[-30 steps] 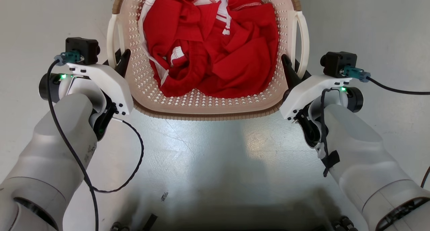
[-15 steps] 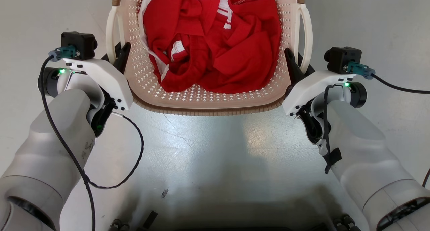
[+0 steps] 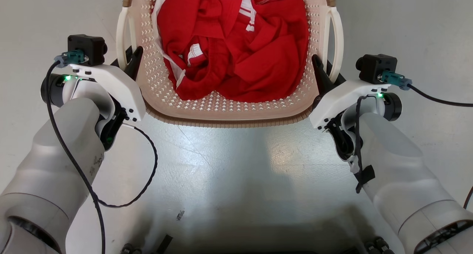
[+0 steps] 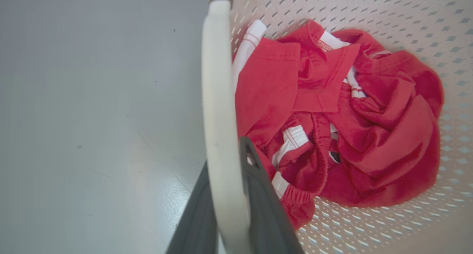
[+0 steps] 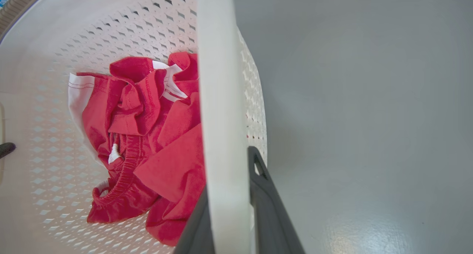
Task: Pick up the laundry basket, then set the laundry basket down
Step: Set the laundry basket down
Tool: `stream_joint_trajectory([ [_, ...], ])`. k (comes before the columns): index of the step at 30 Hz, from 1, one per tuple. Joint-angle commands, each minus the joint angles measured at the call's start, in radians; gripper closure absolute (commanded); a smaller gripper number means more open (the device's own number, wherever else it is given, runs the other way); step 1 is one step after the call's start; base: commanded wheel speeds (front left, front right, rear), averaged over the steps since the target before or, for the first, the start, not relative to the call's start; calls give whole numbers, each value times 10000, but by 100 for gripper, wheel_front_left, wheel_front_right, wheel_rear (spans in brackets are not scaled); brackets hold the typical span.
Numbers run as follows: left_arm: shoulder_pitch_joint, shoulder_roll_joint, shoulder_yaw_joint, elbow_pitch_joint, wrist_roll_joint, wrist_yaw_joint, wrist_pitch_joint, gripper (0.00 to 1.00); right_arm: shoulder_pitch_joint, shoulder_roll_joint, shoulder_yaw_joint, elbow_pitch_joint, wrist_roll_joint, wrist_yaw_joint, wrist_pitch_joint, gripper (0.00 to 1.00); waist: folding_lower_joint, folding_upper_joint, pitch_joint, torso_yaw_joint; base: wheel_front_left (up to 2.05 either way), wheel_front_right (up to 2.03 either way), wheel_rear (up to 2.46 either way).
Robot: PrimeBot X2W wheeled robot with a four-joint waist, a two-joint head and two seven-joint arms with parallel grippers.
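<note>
The laundry basket (image 3: 221,120) is cream-white and perforated, with a brown woven-look rim. It sits at the top middle of the head view with crumpled red clothes (image 3: 236,51) inside. My left gripper (image 3: 131,58) is shut on the basket's white left handle (image 3: 119,36). In the left wrist view that handle (image 4: 218,99) runs between the two dark fingers of the left gripper (image 4: 227,198). My right gripper (image 3: 325,71) is shut on the white right handle (image 3: 338,36). The right wrist view shows this handle (image 5: 220,99) pinched in the right gripper (image 5: 229,198). I cannot tell whether the basket touches the floor.
Glossy grey floor (image 3: 236,165) stretches all around the basket. A black cable (image 3: 147,172) loops off my left forearm. The dark front of my own base (image 3: 236,248) lies along the bottom edge of the head view.
Over the first half second both grippers and the basket shifted slightly up the head view, and the basket looks a touch larger. Since then almost nothing has moved.
</note>
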Motion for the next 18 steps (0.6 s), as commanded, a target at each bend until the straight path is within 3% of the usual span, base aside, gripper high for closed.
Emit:
stream_joint_trajectory([
  [1,75,681,174,147,118,12,-62,100,643,13,130,-120,-58,159,-139,100,0,0,-14,-5,0,0,0],
  [18,65,761,-122,220,-8,12,94,100,643,13,695,-24,638,159,-139,100,0,0,49,-73,0,0,0],
])
